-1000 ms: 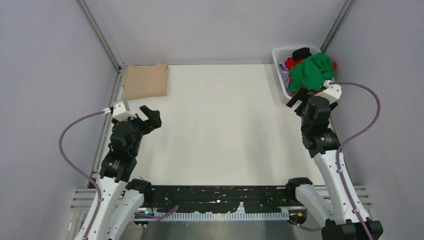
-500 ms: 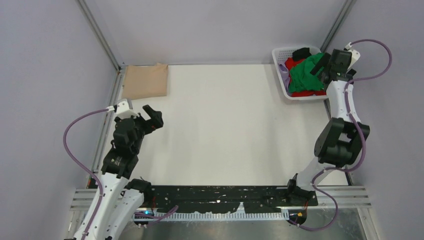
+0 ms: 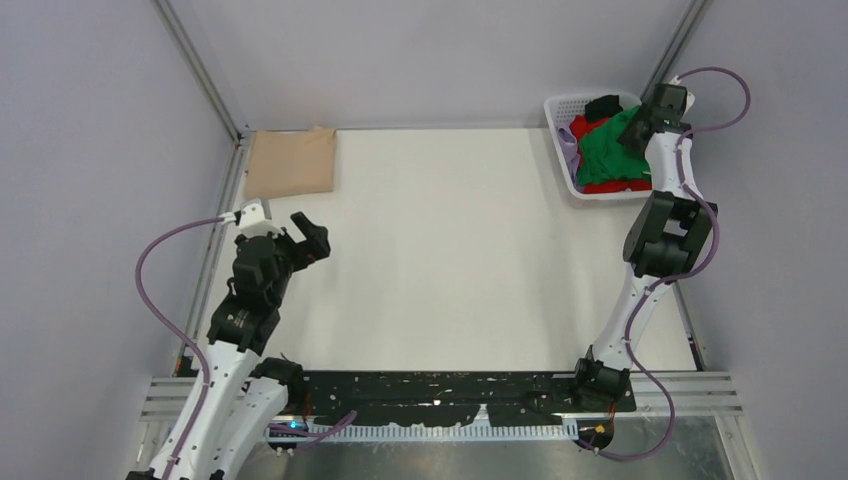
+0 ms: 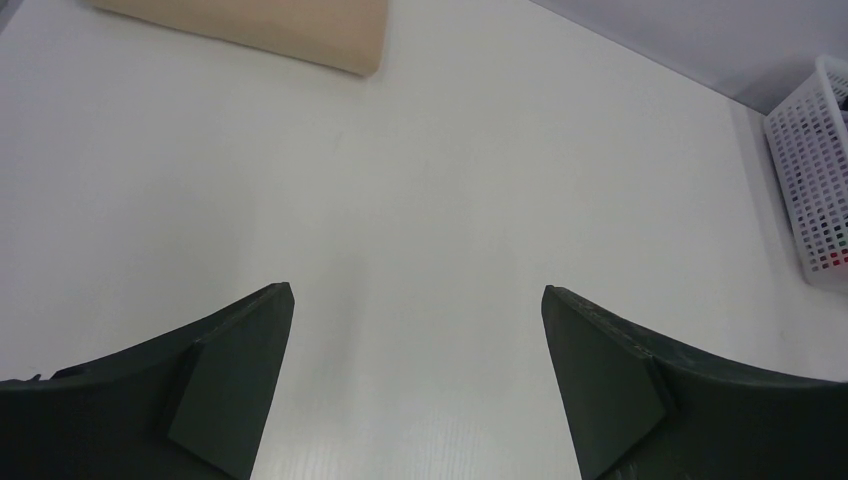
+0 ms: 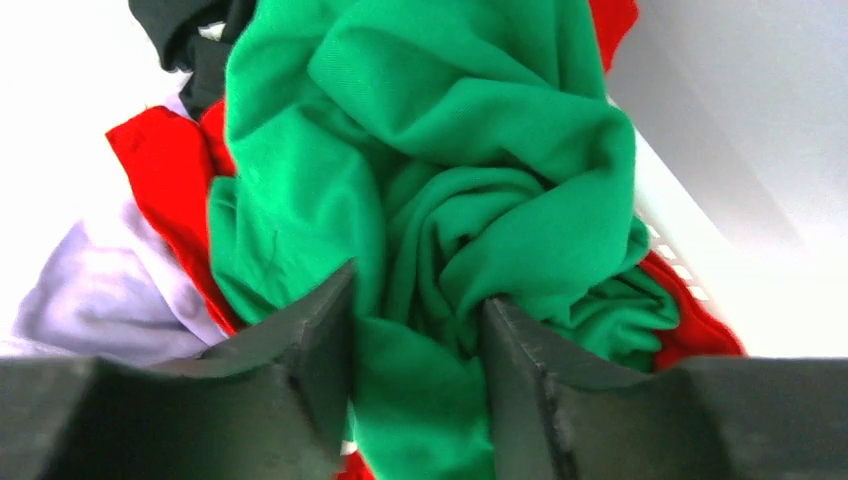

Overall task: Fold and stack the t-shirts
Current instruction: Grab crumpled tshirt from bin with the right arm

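In the top view, my right arm has swung in the last second from beside the white basket [image 3: 560, 106] to over it. The right gripper [image 3: 640, 128] now sits on the green t-shirt [image 3: 608, 152] heaped inside, so I judge the next pick is starting. The folded tan t-shirt [image 3: 290, 162] lies well apart from the basket, and the left gripper [image 3: 308, 232] waits spread. The left wrist view shows wide fingers [image 4: 235, 380] over the bare white table [image 4: 420, 180]. In the right wrist view, fingers [image 5: 320, 340] are pinching a green fold above the red t-shirt [image 5: 165, 170] and lilac garment [image 5: 90, 290]. Plain grey walls surround the table.
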